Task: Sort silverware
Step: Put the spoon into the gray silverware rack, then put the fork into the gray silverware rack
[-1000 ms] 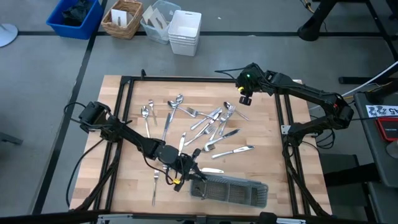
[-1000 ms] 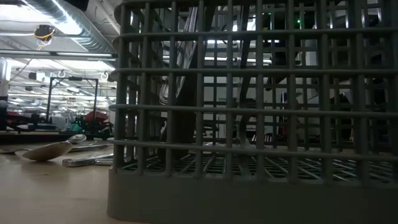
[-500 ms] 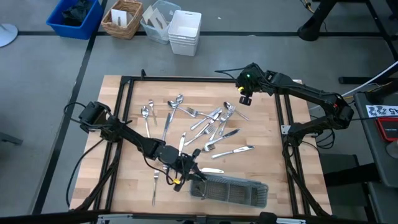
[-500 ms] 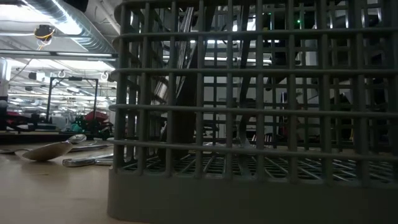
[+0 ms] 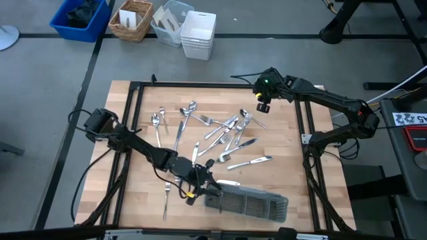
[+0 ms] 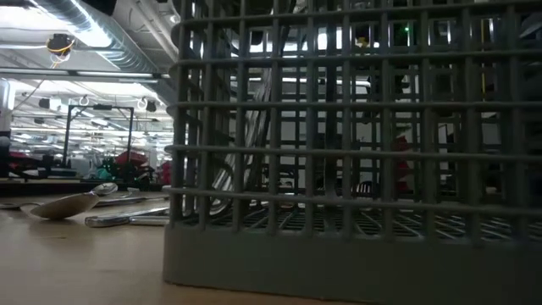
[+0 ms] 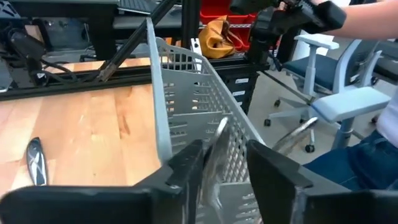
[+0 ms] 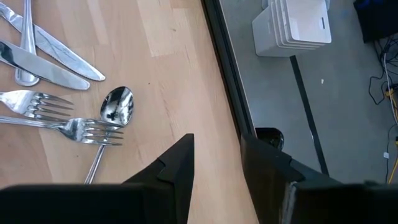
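Several pieces of silverware (image 5: 227, 133), forks, spoons and knives, lie scattered flat on the wooden table. A single fork (image 5: 166, 199) and a knife (image 5: 228, 182) lie nearer the front. The grey mesh tray (image 5: 253, 203) rests on the table at the near edge. My left gripper (image 5: 208, 187) is open at the tray's left end. In the left wrist view its fingers stand on either side of a silver piece (image 7: 217, 146) that leans upright inside the tray (image 7: 180, 99). My right gripper (image 5: 262, 103) hangs open above the table's far right part, over a spoon (image 8: 117, 106) and forks (image 8: 81, 130).
Black frame rails (image 5: 133, 127) run along the table's left and right sides. On the floor beyond the far edge stand a blue bin (image 5: 80, 17), a wicker basket (image 5: 131, 20) and stacked white containers (image 5: 199, 33). A seated person (image 7: 367, 162) shows beyond the tray.
The tray has slid a little toward the table's right edge. The silver piece inside its left end has sunk lower in the tray. My right arm has kept still.
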